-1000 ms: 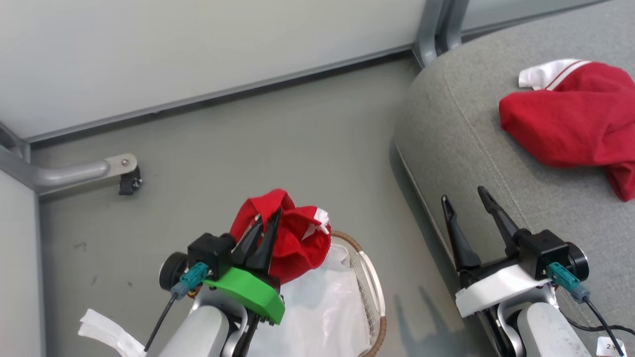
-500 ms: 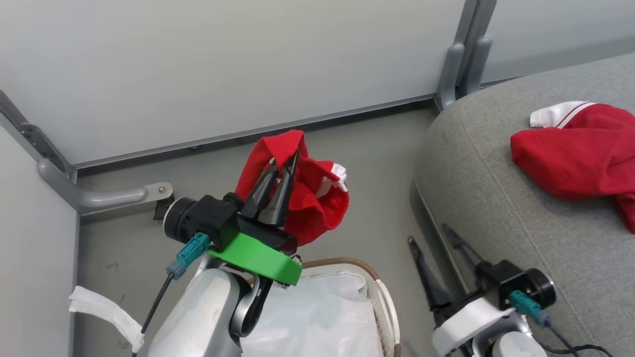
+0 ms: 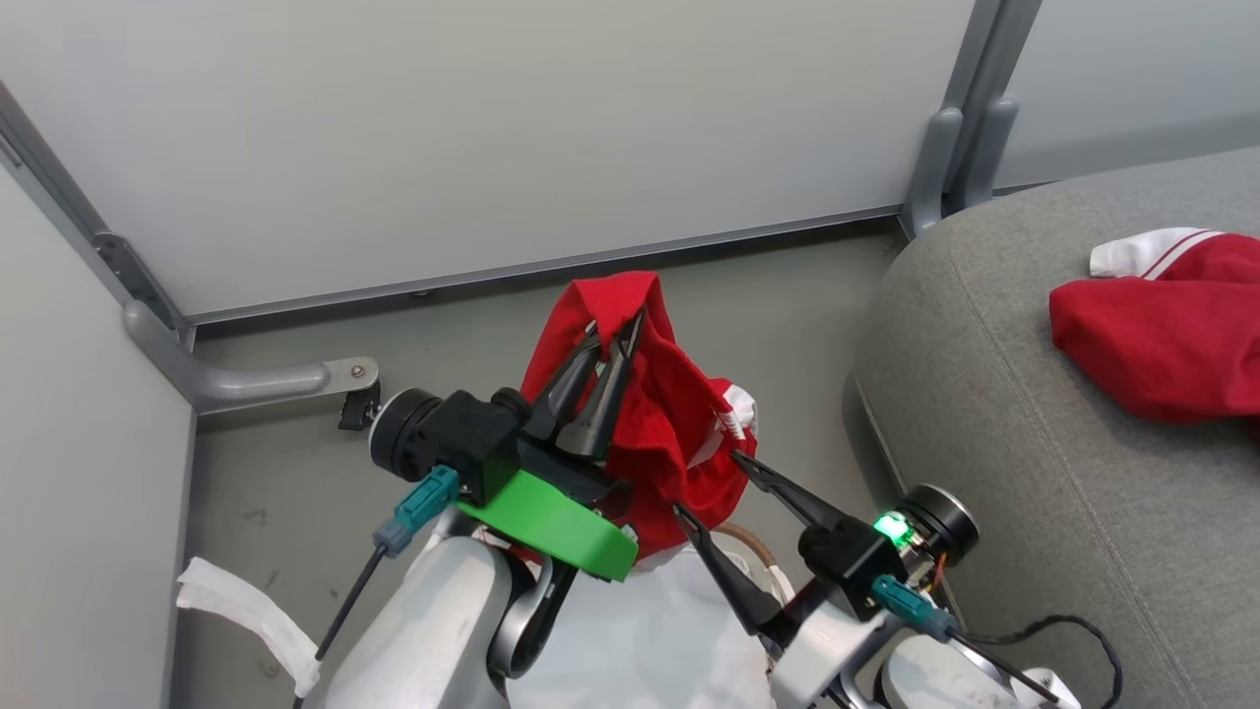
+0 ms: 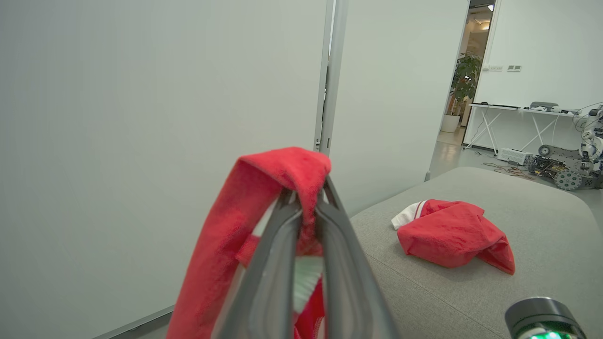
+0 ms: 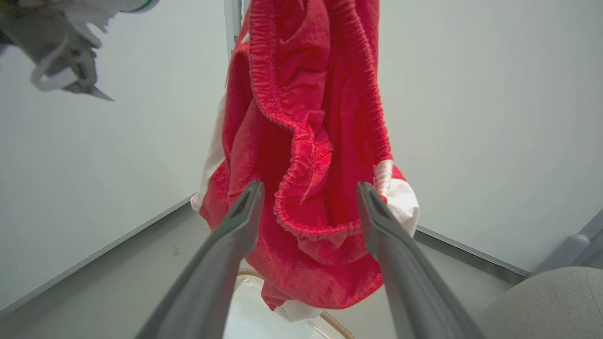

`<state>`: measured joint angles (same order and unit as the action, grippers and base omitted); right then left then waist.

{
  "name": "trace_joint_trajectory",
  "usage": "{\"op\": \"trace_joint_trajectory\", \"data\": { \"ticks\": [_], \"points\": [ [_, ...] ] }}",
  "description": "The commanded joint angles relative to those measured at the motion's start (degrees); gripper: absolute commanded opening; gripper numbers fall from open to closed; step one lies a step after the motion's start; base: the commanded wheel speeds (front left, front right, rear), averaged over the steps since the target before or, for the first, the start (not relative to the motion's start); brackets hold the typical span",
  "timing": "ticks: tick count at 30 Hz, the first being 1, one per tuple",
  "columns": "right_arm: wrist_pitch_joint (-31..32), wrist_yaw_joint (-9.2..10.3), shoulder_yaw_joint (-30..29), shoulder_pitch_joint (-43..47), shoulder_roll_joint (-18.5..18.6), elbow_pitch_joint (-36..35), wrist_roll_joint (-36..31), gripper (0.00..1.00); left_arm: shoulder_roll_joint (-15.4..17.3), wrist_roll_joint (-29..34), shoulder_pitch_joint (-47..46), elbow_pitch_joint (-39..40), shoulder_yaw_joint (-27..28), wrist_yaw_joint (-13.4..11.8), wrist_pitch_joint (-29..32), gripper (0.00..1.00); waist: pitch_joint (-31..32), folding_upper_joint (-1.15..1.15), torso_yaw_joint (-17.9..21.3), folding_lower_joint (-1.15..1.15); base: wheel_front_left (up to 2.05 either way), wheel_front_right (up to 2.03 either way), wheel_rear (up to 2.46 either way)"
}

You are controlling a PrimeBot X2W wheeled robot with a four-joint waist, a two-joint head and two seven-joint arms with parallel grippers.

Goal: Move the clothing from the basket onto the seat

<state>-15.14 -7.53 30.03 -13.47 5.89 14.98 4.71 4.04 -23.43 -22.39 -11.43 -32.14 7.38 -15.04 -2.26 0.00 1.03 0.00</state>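
Pale grey partition panels (image 3: 492, 128) run from 9 to 1 o'clock, with a grey metal post (image 3: 960, 118) at 1. Scuffed grey floor (image 3: 443, 325) at centre. Metal foot bracket (image 3: 276, 379) at 9. Left wrist view shows a potted plant (image 4: 464, 80) and a white desk (image 4: 518, 110) at 2, brightly lit.

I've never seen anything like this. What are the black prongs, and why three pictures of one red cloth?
It is a two-armed robot filming its own work. One picture comes from a camera on its head, looking down; the other two come from cameras on its wrists, each looking along that arm's fingers. The black prongs are those fingers: two make a gripper. The left gripper is shut on a red garment, lifted above the basket. The right gripper is open, a finger on either side of the hanging cloth. A second red garment lies on the grey seat.
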Motion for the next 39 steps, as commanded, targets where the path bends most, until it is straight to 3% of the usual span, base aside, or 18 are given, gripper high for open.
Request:
{"op": "trace_joint_trajectory", "data": {
  "ticks": [1,10,12,13,19,20,21,22,30,39],
  "points": [
    [0.0,0.08,0.6,-1.4,-0.1,0.7,0.2,1.00,-0.2,0.0,-0.6,-0.1,-0.3,0.2,-0.2,0.00,0.0,0.00,-0.5,0.00,0.00,0.00,0.00],
    [0.0,0.08,4.3,-7.9,-2.4,13.2,0.2,1.00,-0.5,-1.1,-1.1,-0.5,-2.9,0.2,-0.2,0.00,0.3,0.00,-2.5,0.00,0.00,0.00,0.00],
    [0.0,0.08,4.3,-8.4,-2.6,14.9,0.9,0.37,-0.5,-1.3,-1.2,-0.5,-3.6,0.2,-0.2,0.00,0.2,0.00,-2.8,0.00,0.00,0.00,0.00],
    [0.0,0.07,4.6,-8.7,-2.7,15.3,1.1,0.00,-0.5,-1.4,-1.2,-0.6,-3.8,0.2,-0.2,0.00,0.1,0.00,-2.9,0.00,0.00,0.00,0.00],
    [0.0,0.08,4.7,-9.1,-2.9,14.4,3.6,0.00,-0.2,-1.5,-1.0,-1.1,-3.4,0.2,-0.2,0.00,-0.7,0.00,-2.8,0.00,0.00,0.00,0.00],
    [0.0,0.08,4.2,-8.8,-2.8,14.0,4.3,0.00,-0.2,-1.6,-0.8,-1.1,-3.1,0.2,-0.2,0.32,-0.9,0.00,-2.5,0.00,0.00,0.00,0.00],
    [0.0,0.07,3.8,-8.6,-2.8,13.5,4.5,0.00,-0.2,-1.8,-0.7,-1.1,-3.2,0.2,-0.2,0.71,-1.0,0.00,-2.3,0.00,0.00,0.00,0.00],
    [0.0,0.08,3.6,-8.5,-2.9,12.7,4.4,0.00,-0.2,-1.7,-0.7,-1.1,-3.0,0.2,-0.2,1.00,-1.2,0.00,-1.9,0.00,0.00,0.00,0.00],
    [0.0,0.08,0.2,-5.4,-2.8,6.9,6.3,0.00,0.9,0.1,1.5,-1.6,-0.4,0.2,-0.1,1.00,-2.3,0.00,3.9,0.00,0.00,0.00,0.00],
    [0.0,0.07,-2.6,-1.9,-2.9,0.7,7.6,0.00,2.7,1.9,4.4,-1.5,1.4,0.2,-0.1,1.00,-4.3,0.00,15.9,0.00,0.00,0.00,0.00]
  ]
}}
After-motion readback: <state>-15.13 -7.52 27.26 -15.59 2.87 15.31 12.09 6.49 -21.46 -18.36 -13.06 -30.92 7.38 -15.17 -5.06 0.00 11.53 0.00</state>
